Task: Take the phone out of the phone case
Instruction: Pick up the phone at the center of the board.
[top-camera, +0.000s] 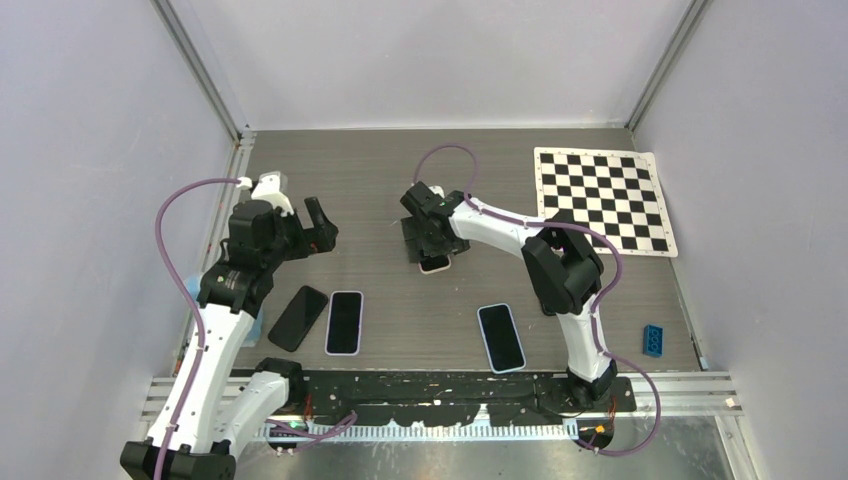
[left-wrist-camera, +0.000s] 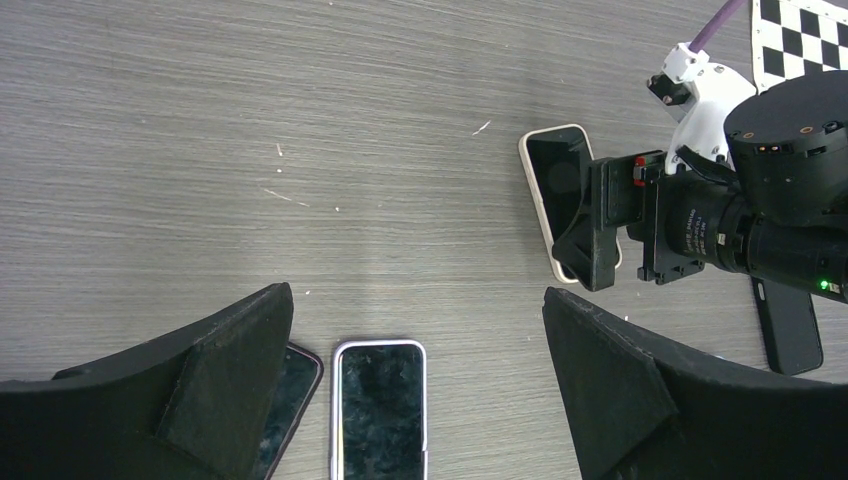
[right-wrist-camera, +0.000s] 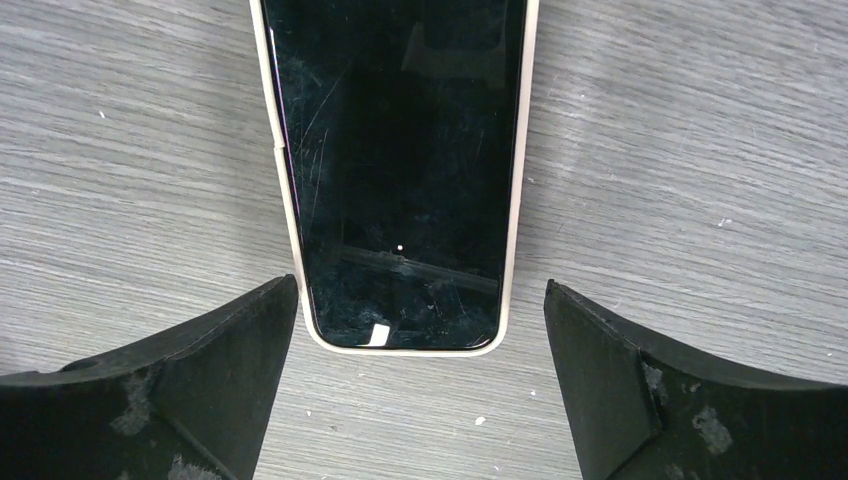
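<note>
A grey wood-grain table (top-camera: 380, 170) sits between pale walls. Mid-table, the right gripper (top-camera: 428, 228) hovers low with its jaws apart. The phone (right-wrist-camera: 400, 150), in its cream phone case (right-wrist-camera: 400, 351), lies flat beneath it, one end between the fingers. The left gripper (top-camera: 318, 228), also spread, hangs well to the left. The glass looks slick and rigid, the case probably pliable (a corner lip seems the best purchase).

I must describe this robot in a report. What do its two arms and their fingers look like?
The left arm and right arm have white shells with black joints; a purple cable loops along each. The left fingers and right fingers are matte black wedges; the right ones show grey scuffs.
</note>
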